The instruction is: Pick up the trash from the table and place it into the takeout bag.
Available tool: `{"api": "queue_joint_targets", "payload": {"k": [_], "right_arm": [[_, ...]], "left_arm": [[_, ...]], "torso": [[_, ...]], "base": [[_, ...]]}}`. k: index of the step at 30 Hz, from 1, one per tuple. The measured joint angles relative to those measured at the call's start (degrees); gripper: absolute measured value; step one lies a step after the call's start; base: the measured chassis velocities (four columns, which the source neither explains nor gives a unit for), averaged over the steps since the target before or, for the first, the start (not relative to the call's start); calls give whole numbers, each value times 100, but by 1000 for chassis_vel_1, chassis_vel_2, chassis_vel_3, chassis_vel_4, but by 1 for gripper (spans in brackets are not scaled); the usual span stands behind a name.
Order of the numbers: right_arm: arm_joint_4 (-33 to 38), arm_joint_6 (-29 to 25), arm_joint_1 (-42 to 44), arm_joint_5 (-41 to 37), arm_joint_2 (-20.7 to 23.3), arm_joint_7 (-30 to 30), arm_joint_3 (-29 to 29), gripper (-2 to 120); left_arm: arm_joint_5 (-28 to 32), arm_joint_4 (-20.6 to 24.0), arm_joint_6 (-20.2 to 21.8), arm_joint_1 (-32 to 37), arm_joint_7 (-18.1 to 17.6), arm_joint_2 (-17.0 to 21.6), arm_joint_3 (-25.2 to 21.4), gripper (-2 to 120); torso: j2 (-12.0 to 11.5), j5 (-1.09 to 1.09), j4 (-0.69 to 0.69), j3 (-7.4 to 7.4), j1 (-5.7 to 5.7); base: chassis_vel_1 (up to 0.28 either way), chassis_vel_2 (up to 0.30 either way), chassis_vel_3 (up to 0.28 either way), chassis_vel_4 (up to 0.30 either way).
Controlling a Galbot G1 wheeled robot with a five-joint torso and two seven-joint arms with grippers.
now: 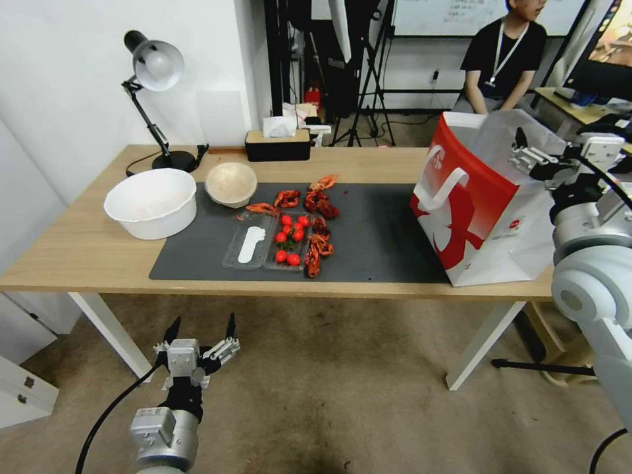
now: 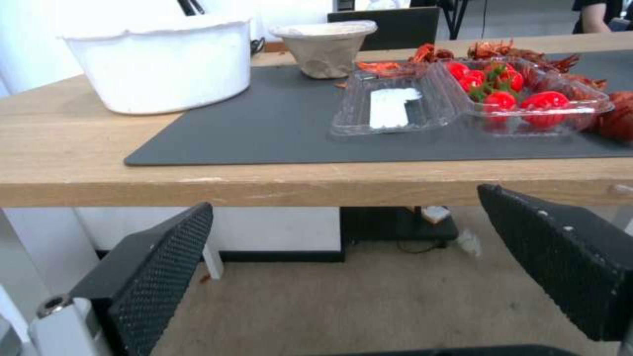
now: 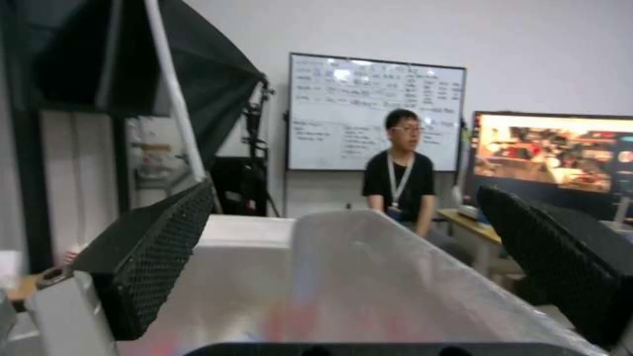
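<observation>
On the table point(image 1: 79, 250), a dark grey mat carries the trash: a small beige bowl point(image 1: 230, 184) point(image 2: 325, 45), red crayfish shells point(image 1: 320, 201) and an open clear plastic box point(image 1: 266, 248) point(image 2: 462, 101) with red tomatoes in one half. The takeout bag point(image 1: 471, 210), red-fronted with white handles, stands open at the table's right end. My right gripper point(image 1: 524, 153) point(image 3: 343, 267) is open and empty at the bag's top, over its white rim point(image 3: 369, 257). My left gripper point(image 1: 203, 327) point(image 2: 349, 237) hangs open in front of the table's front edge point(image 2: 264, 185), facing the plastic box.
A large white bowl point(image 1: 152, 201) point(image 2: 165, 62) sits at the mat's left end. A desk lamp point(image 1: 155, 66) and a black tissue box point(image 1: 277, 145) stand along the back edge. White table legs point(image 1: 484, 339) reach down to the carpet beside my left arm.
</observation>
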State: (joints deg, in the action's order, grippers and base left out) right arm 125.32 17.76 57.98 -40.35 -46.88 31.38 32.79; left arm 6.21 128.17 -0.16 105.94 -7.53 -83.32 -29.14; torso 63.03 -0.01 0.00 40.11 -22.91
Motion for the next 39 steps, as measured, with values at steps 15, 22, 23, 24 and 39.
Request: {"api": "queue_joint_targets", "payload": {"k": [15,22,23,24,39], "right_arm": [[681,-723,820,-437,-354,-1112,-621,100],[752,-1123,1211,380,-451,-1697,-727,100],[752,-1123,1211,380,-451,-1697,-727,100],[752,-1132,1251,433,-448,-1714,-738,100],[275,-2589,2939,1892,-1624,-1890,-846,100]], "left_arm": [[1,-26,-23,-37,5,-45,-7,100],[28,-93,-52,-83,6,-41,-10,100],[28,-93,-52,-83,6,-41,-10,100],[34,-97,-53,-91,6,-41,-9,100],[205,-161,-102,-203,8,34,-35,100]], "torso": [[0,0,-1,0,0],[0,0,0,0,0],[0,0,0,0,0],[0,0,0,0,0],[0,0,0,-1,0]], "base": [[0,0,0,0],[0,0,0,0],[0,0,0,0],[0,0,0,0],[0,0,0,0]]}}
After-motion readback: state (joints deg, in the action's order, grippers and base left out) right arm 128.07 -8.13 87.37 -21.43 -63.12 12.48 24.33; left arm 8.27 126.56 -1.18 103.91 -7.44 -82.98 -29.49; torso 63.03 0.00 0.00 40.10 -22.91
